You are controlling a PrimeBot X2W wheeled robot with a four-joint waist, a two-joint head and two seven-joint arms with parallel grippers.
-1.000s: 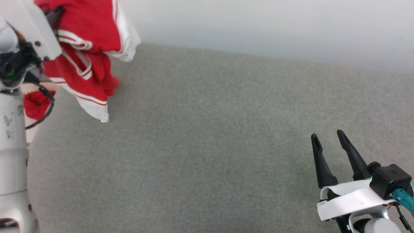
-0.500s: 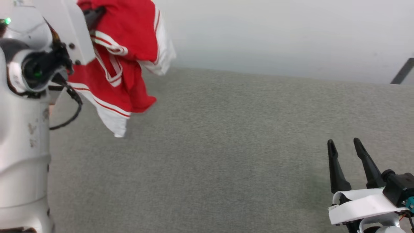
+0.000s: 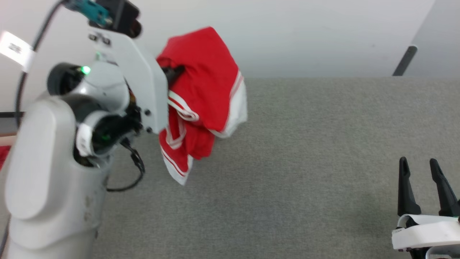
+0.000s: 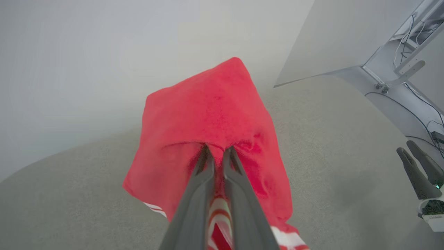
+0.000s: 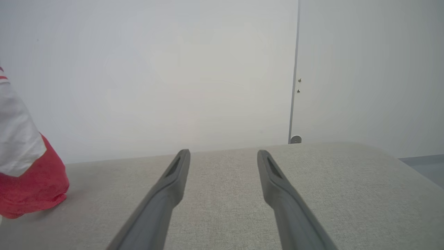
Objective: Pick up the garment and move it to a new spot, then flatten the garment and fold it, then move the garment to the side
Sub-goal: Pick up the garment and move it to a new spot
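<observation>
The garment (image 3: pixel 205 90), a red jersey with white sleeves and striped trim, hangs bunched in the air over the left part of the grey surface. My left gripper (image 3: pixel 174 72) is shut on its upper folds; in the left wrist view its fingers (image 4: pixel 208 166) pinch red cloth (image 4: pixel 211 114) that drapes over and below them. The garment's lower end (image 5: pixel 24 180) shows at the left edge of the right wrist view. My right gripper (image 3: pixel 418 163) stands open at the lower right, low over the surface, holding nothing; its gap (image 5: pixel 223 152) is bare.
A grey fabric-covered surface (image 3: pixel 287 172) spreads under both arms, ending at a white wall (image 3: pixel 305 32). A dark post (image 3: pixel 404 59) stands at the far right corner. A bit of red (image 3: pixel 4 158) shows at the left edge behind my left arm (image 3: pixel 54 172).
The head camera has swung, shifting the whole picture. My left arm has carried the hanging garment rightward, toward the surface's middle. The right gripper stays open.
</observation>
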